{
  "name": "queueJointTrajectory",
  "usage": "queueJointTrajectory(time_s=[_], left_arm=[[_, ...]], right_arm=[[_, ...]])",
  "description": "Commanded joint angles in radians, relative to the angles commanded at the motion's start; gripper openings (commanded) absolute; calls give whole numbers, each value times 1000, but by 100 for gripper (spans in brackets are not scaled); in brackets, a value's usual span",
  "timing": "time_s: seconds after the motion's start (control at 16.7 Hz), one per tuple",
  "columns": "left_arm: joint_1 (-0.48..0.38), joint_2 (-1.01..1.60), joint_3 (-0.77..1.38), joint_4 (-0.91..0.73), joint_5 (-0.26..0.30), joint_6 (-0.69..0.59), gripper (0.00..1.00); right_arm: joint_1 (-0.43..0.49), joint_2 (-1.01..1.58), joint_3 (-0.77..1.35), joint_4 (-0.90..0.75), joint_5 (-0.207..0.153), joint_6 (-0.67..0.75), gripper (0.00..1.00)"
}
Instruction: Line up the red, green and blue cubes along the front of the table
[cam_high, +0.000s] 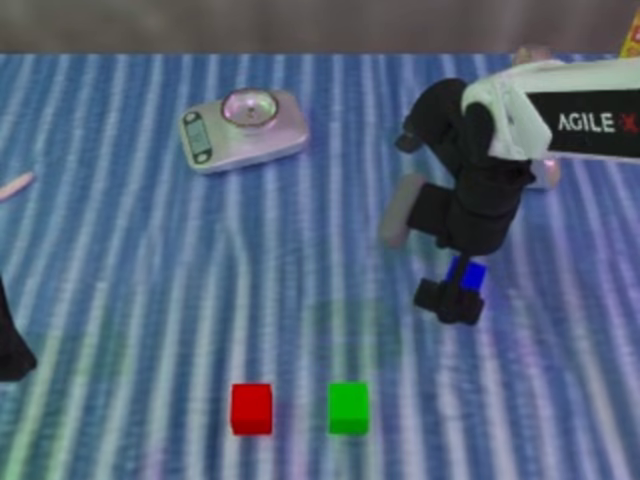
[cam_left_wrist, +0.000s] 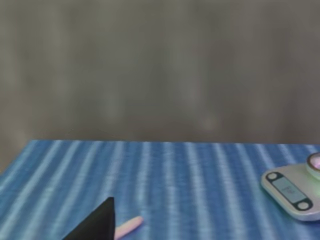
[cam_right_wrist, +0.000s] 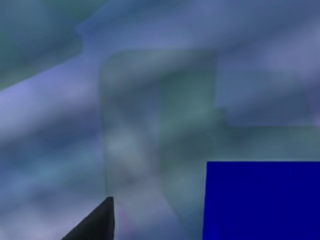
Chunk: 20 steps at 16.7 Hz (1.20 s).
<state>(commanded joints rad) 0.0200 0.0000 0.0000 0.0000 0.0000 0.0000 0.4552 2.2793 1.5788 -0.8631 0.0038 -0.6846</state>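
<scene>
Blue cube (cam_high: 467, 273) close to right hand (cam_high: 452, 297), silver scale (cam_high: 243, 129) well apart.

Top view looks down; left wrist low — both share scale (cam_high: 243, 128).

The right arm (cam_high: 560, 120) carries white lettering on its black side panel, reading "AGILE" followed by a red mark that looks like an X, cut off at the top view's edge. The silver scale (cam_high: 243, 128) has a small display window, but nothing on it can be read in the top or left wrist view.
</scene>
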Motion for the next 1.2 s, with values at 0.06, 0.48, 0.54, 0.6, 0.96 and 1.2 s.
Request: queueJointTrajectory(time_s=[0.06,0.48,0.54,0.6,0.96,1.2], left_arm=[[0,0,0,0,0,0,100],[0,0,0,0,0,0,100],[0,0,0,0,0,0,100],[0,0,0,0,0,0,100],[0,0,0,0,0,0,100],[0,0,0,0,0,0,100]], right_arm=[[0,11,-12,19,0,0,100],[1,18,-18,29,0,0,77],[1,18,-18,29,0,0,70],[1,18,-18,29,0,0,62],[1,18,-18,29,0,0,17],[1,18,-18,29,0,0,0]])
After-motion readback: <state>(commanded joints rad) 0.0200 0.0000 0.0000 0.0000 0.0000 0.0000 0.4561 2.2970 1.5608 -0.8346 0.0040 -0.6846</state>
